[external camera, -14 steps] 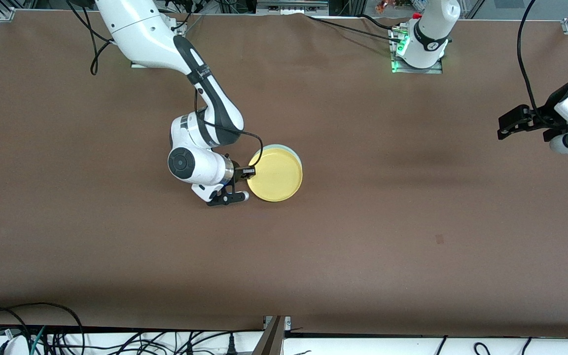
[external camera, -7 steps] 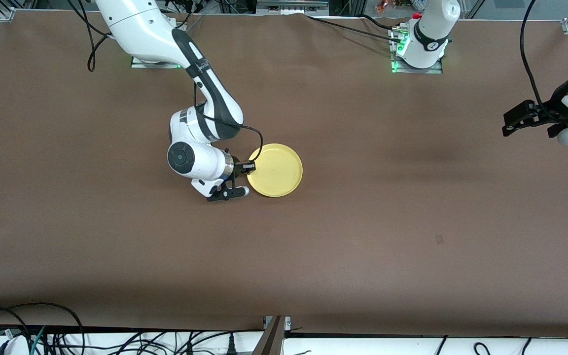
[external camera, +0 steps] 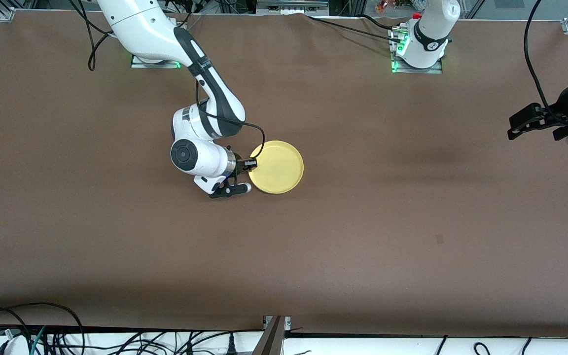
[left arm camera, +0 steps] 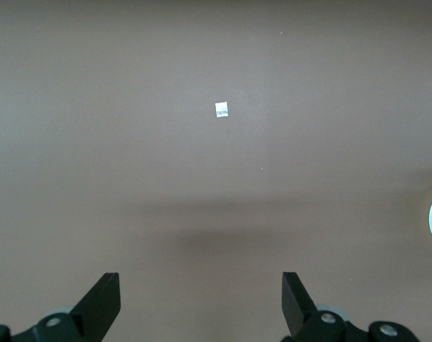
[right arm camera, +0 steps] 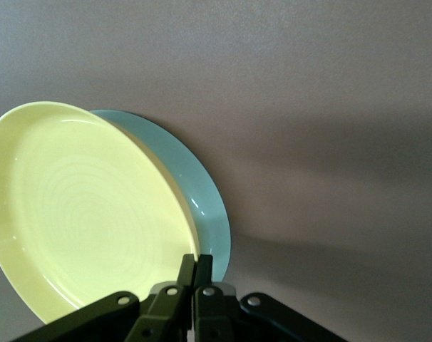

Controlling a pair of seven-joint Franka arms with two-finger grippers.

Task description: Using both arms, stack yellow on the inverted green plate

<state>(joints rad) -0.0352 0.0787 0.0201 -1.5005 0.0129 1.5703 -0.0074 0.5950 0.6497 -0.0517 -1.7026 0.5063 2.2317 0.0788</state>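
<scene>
The yellow plate [external camera: 277,166] is lying over the green plate [right arm camera: 202,192], near the middle of the surface [external camera: 363,222], toward the right arm's end. In the front view the yellow plate is covering the green one completely; in the right wrist view the green plate is showing under it, and the yellow plate seems to be tilting up a little on the held side. The right gripper [external camera: 250,165] is grasping the yellow plate by its rim with clenched fingers, probably to line it up over the green plate before letting go. The left gripper [external camera: 525,121] is waiting with its fingers spread wide and empty, over the surface at the left arm's end, probably to keep out of the way.
</scene>
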